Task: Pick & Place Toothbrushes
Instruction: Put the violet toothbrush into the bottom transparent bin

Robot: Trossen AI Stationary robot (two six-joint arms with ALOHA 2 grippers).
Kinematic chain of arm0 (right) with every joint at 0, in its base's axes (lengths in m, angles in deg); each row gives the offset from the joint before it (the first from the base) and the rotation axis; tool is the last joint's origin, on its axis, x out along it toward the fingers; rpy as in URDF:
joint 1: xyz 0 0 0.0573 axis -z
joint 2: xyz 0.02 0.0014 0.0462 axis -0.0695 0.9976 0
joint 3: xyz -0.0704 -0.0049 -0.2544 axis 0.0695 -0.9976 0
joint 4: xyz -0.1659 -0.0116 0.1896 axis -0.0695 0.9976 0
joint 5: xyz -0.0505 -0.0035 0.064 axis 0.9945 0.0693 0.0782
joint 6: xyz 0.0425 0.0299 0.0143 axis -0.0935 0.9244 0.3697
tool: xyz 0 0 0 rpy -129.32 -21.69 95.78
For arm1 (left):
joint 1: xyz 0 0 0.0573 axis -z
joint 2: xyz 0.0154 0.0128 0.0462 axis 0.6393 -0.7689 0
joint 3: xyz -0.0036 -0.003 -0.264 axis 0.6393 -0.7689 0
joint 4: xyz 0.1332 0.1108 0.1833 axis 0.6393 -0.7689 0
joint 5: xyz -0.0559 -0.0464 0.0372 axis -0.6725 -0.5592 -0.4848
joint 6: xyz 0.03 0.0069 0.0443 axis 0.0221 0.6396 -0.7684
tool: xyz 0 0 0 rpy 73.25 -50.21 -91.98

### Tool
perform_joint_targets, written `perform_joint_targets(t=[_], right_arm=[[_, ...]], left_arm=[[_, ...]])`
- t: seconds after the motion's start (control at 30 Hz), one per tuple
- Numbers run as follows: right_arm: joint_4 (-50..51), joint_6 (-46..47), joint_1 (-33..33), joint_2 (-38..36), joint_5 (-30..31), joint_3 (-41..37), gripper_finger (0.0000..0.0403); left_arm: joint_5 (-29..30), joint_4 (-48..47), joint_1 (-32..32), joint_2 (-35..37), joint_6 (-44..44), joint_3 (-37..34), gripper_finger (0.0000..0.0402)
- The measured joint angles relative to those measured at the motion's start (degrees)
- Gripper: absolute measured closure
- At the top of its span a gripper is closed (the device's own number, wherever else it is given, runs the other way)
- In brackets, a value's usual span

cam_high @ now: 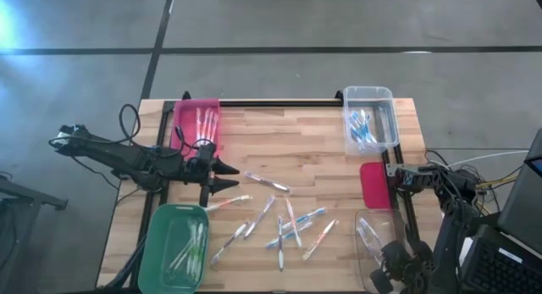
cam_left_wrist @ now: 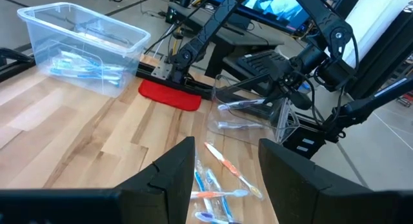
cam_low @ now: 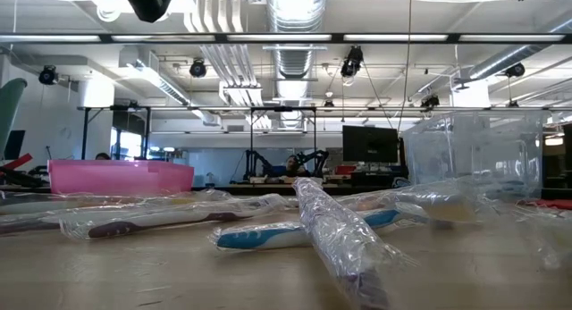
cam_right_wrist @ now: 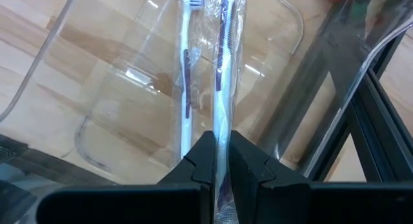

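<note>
Several wrapped toothbrushes lie loose on the middle of the wooden table; the low view shows them close up. My right gripper points down over the clear bin at the near right corner, shut on a wrapped purple-and-white toothbrush. Another toothbrush lies flat on that bin's floor. My left gripper waits above the table's left part, level and open, with nothing between its fingers. My right gripper pinches the wrapped toothbrush's handle between its two fingers, which come from above. The toothbrush sticks out sideways from the fingers, roughly level, beside the one lying in the clear bin. Whether its far end touches the bin's floor I cannot tell.
A pink bin with toothbrushes stands at the far left and a green bin with some at the near left. A clear bin holding blue toothbrushes is at the far right. A flat red piece lies by the right edge.
</note>
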Motion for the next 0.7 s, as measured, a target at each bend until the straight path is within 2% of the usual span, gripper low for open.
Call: perform_joint_targets(t=[0.33,0.7], right_arm=[[-0.43,-1.46,-0.02,0.04,-0.32,-0.32,0.0379],[-0.13,-1.56,-0.07,0.1,-0.29,-0.02,0.0295]], left_arm=[[0.0,-0.44,-0.02,0.0,0.02,-0.07,0.0225],[0.0,-0.47,-0.01,0.0,0.0,-0.08,0.0225]])
